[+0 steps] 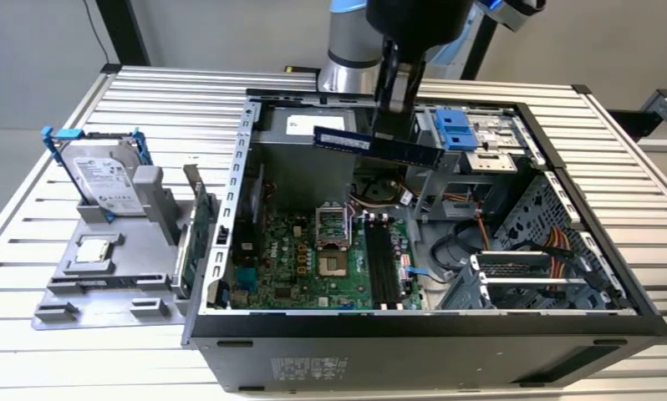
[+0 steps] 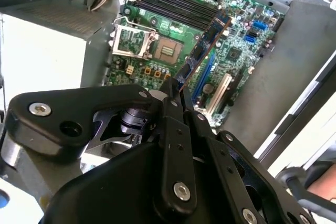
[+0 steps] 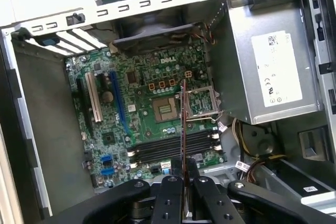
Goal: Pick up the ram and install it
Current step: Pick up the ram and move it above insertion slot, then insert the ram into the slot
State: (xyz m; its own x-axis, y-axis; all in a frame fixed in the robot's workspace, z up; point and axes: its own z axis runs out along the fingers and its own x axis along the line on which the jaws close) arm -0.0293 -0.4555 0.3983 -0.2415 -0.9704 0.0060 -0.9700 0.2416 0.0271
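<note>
The ram (image 1: 350,140), a long thin dark blue stick, hangs level in the air above the open computer case. My gripper (image 1: 392,125) is shut on it near its middle. It is high over the motherboard (image 1: 311,259), whose black memory slots (image 1: 384,263) lie empty further toward the front of the case. In the first wrist view the ram (image 2: 202,51) (image 3: 184,124) shows edge-on, sticking out from between my fingers (image 2: 173,103) (image 3: 170,187). The slots (image 2: 173,3) (image 3: 173,145) lie well below it, with a clear gap between.
The case's metal walls (image 1: 244,167) ring the motherboard. A grey power supply (image 3: 268,72) and blue drive latches (image 1: 456,129) sit close to the ram. Coloured cables (image 1: 557,246) fill the case's right side. Outside lie a hard drive (image 1: 105,180) and a green card (image 1: 200,242).
</note>
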